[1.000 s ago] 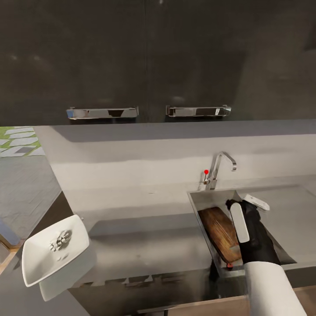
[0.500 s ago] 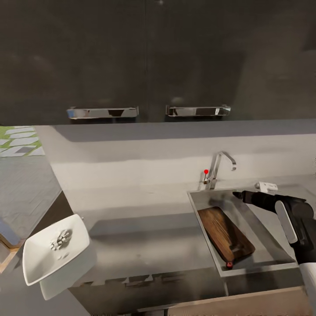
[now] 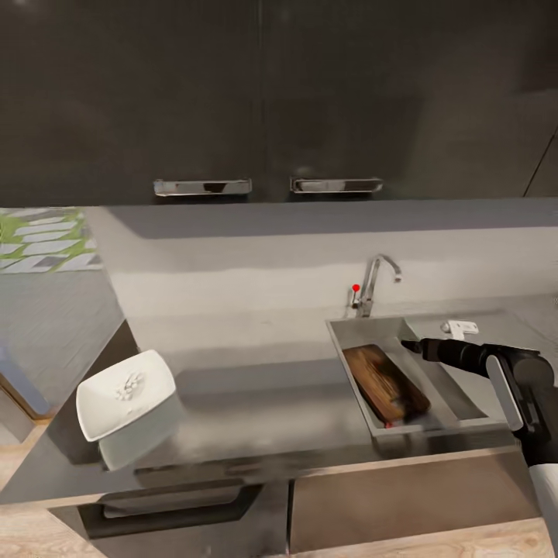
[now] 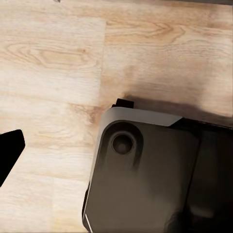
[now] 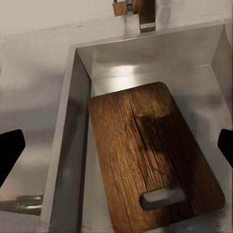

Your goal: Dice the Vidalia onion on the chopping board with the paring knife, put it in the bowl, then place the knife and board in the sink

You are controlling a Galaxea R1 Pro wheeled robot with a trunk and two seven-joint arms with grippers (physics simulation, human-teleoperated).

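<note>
**Camera placement**

The countertop (image 3: 256,418) and sink (image 3: 364,332) are viewed from above and in front by the head view. The chopping board (image 5: 150,160) in the sink is seen closely from above by the right wrist view; pale floor (image 4: 53,63) is faced by the left wrist view.

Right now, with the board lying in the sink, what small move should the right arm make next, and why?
Probably pull the right gripper back from the sink. The board lies flat in the basin, a red tip, likely the knife, shows at its near end, and white bits sit in the bowl. The fingers are spread with nothing between them, so nothing seems left to place.
</note>
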